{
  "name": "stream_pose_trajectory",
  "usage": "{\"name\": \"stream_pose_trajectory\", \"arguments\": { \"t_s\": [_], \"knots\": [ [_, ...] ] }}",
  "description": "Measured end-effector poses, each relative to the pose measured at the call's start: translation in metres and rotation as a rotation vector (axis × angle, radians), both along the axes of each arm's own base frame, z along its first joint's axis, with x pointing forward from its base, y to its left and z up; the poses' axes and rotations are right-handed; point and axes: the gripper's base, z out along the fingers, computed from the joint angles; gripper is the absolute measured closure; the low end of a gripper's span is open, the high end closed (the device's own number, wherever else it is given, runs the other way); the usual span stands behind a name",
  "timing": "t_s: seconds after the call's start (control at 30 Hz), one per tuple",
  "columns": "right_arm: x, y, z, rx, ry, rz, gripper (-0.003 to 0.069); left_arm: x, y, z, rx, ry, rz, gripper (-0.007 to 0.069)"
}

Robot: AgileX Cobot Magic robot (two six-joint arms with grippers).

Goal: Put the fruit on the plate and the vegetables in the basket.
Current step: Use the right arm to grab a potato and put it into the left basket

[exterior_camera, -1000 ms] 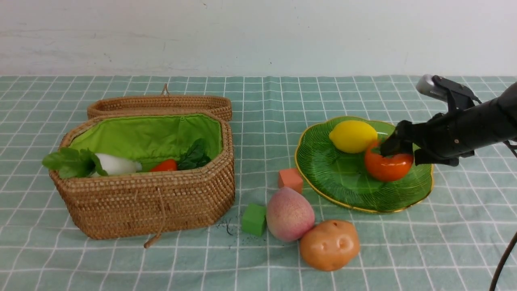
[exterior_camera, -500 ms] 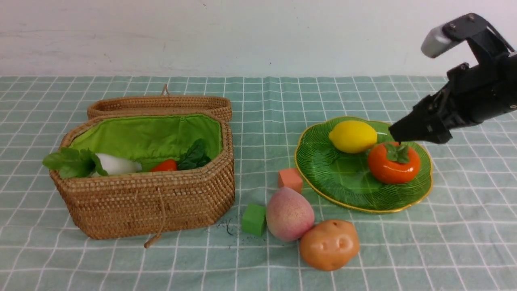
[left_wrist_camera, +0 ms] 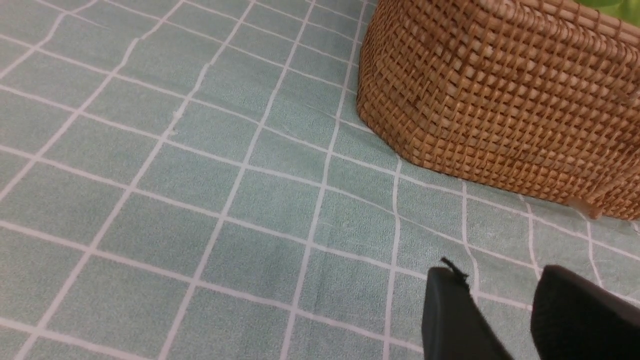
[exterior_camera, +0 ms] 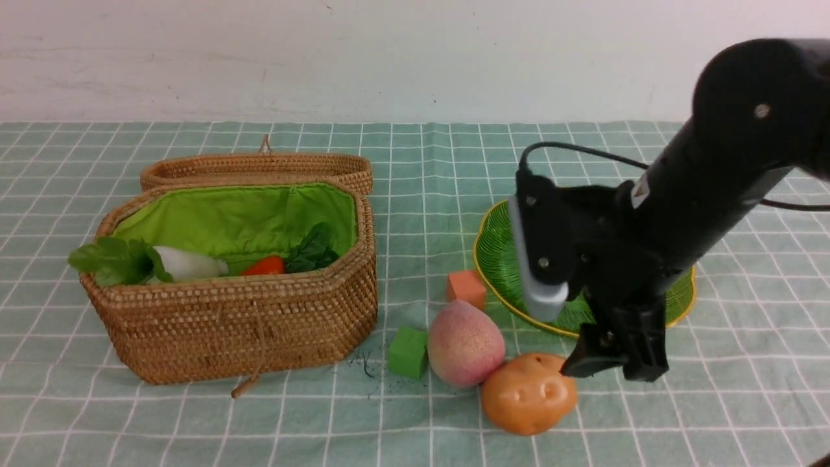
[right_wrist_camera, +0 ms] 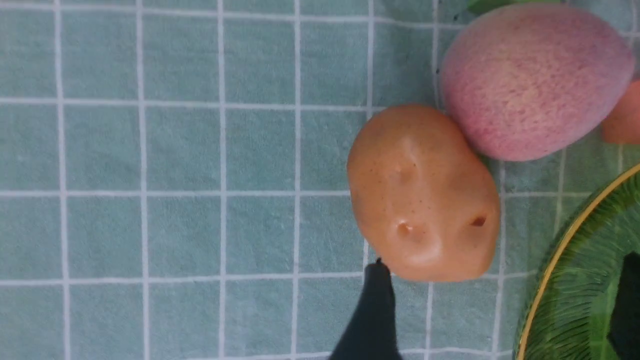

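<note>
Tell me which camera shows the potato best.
The right wrist view: the potato sits whole and large near the middle, dimples sharp, touching the peach. The front view shows it smaller, with the right gripper at its edge. The left wrist view misses it entirely.

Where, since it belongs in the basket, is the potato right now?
In the front view the potato lies near the front, right of centre, touching the peach to its left, with the right gripper beside it.

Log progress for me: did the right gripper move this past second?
Yes. The right gripper left the green plate, coming nearer and higher, beside the potato.
</note>
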Motion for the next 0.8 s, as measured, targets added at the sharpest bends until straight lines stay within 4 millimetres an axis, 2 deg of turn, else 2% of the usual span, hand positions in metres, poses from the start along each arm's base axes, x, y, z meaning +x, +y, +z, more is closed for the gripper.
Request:
{"name": "stream_pose_trajectory", "arguments": {
  "t_s": [0.17, 0.3, 0.4, 0.6, 0.8],
  "knots": [
    [0.007, 0.016, -0.031, -0.092, 0.038, 0.057, 0.0071, 0.000, 0.000, 0.000, 0.000, 0.000, 0.000, 0.0386],
    [0.009, 0.023, -0.047, -0.117, 0.065, 0.076, 0.0071, 0.000, 0.000, 0.000, 0.000, 0.000, 0.000, 0.0386],
    [0.016, 0.029, -0.068, -0.145, 0.084, 0.078, 0.0071, 0.000, 0.000, 0.000, 0.000, 0.000, 0.000, 0.0386],
    [0.028, 0.031, -0.086, -0.189, 0.069, 0.038, 0.0064, 0.000, 0.000, 0.000, 0.000, 0.000, 0.000, 0.0386],
    [0.028, 0.033, -0.088, -0.198, 0.075, 0.033, 0.0064, 0.000, 0.000, 0.000, 0.000, 0.000, 0.000, 0.0386]
  ]
}}
